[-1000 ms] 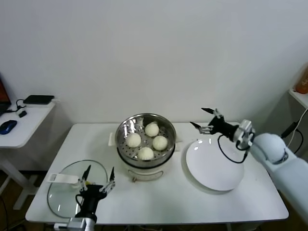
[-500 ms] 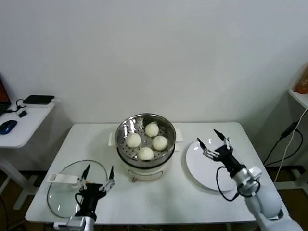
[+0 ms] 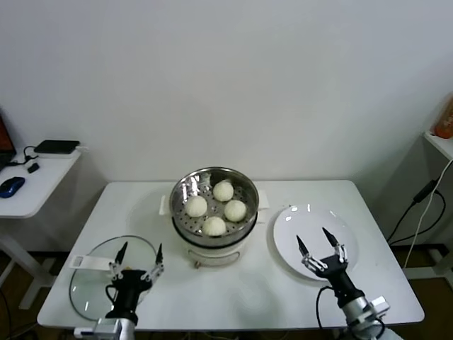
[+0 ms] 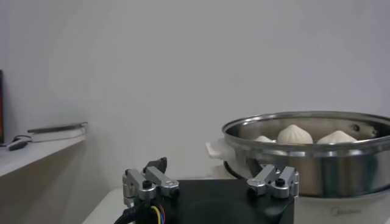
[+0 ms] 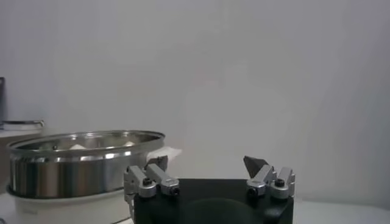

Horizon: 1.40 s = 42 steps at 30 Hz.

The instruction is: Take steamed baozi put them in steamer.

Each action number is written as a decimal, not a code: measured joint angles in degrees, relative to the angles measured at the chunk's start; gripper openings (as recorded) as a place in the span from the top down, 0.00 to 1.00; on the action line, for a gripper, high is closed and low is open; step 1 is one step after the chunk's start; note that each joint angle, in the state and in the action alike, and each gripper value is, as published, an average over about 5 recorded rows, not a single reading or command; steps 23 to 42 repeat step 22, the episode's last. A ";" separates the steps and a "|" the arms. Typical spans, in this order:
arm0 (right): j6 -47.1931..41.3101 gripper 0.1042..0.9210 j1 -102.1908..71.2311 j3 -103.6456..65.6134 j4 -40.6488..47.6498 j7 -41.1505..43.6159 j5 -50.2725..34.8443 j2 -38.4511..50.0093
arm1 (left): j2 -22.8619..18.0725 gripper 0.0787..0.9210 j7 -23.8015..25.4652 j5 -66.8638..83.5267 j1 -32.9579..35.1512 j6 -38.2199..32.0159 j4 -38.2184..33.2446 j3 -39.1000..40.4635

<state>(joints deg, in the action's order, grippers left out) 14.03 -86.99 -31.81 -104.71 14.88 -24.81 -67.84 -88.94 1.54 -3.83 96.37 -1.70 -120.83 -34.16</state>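
Note:
Several off-white steamed baozi (image 3: 224, 190) lie inside the shiny steel steamer (image 3: 177, 205) at the table's middle; their domed tops (image 4: 294, 134) show over the rim (image 4: 304, 152) in the left wrist view. My left gripper (image 3: 141, 248) (image 4: 207, 165) stands open and empty near the front edge, left of the steamer. Over the near part of the white plate, my right gripper (image 3: 313, 239) (image 5: 207, 163) is open and empty too, with the steamer (image 5: 73, 164) off to its side.
An empty white plate (image 3: 297, 219) lies right of the steamer. A round glass lid (image 3: 88, 283) lies flat at the front left, beside my left gripper. A side desk with a mouse (image 3: 10, 185) stands beyond the table's left edge.
My right arm has swung from behind the plate at the back right down to above the near part of the plate, its gripper staying open. The left gripper has barely shifted. The baozi have not moved.

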 measured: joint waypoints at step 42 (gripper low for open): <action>2.47 0.12 -5.29 -1.25 0.08 1.02 -2.66 -2.19 | 2.12 0.12 3.39 2.76 -1.83 -1.80 2.02 -3.44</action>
